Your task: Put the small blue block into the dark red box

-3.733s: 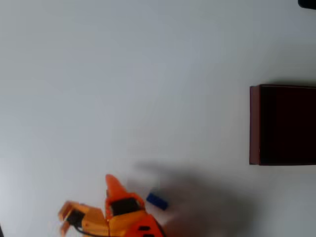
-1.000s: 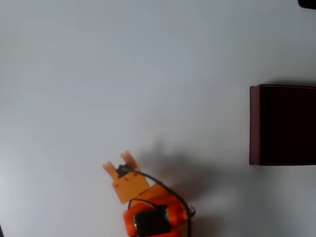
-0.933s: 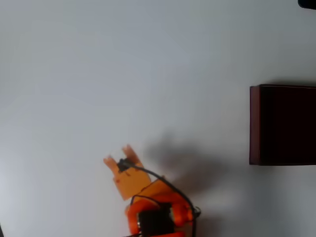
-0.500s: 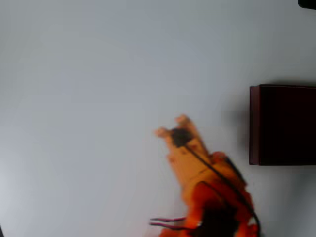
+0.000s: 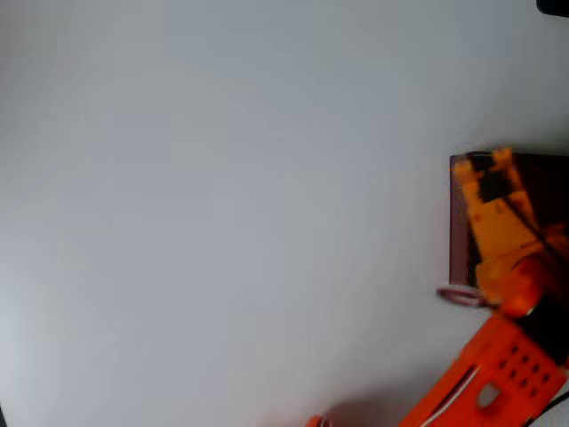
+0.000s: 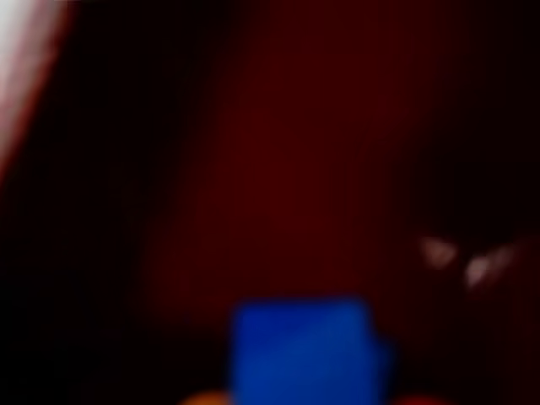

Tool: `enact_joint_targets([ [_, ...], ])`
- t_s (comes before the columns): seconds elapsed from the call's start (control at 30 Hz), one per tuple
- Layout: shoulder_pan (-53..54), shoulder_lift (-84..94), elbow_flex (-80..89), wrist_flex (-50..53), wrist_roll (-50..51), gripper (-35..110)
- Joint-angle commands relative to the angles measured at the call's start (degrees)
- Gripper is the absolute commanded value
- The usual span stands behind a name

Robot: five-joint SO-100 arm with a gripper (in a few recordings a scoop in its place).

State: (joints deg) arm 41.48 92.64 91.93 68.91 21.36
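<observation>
In the overhead view my orange gripper point(image 5: 484, 162) hangs over the upper left corner of the dark red box point(image 5: 458, 227), which stands at the right edge of the table. The arm reaches up to it from the bottom right and covers part of the box's dark inside. From the wrist view, the small blue block point(image 6: 304, 350) shows blurred at the bottom middle, held between the orange fingertips, with the box's dark red inside point(image 6: 321, 152) behind it. From above, the block is hidden under the gripper.
The white table point(image 5: 222, 205) lies bare to the left of the box. A small dark thing point(image 5: 553, 6) sits at the top right corner of the overhead view.
The gripper took the blue block from the table's lower middle. It then swung right and up, and now stands over the box's left part.
</observation>
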Motion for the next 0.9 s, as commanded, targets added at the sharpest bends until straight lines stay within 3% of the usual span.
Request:
enact_joint_targets([
  [0.0,1.32,-9.84,-10.99,0.35,-0.26,0],
  [0.17,1.67,-18.28,-16.44,0.53,-0.79,2],
  [0.43,1.49,-20.74,-18.9,5.1,0.62,28],
  [0.5,1.58,-19.25,-18.28,7.47,0.44,28],
  [0.7,-2.99,5.8,0.09,7.56,-2.2,26],
  [0.87,-15.73,32.78,17.67,7.56,-2.72,26],
])
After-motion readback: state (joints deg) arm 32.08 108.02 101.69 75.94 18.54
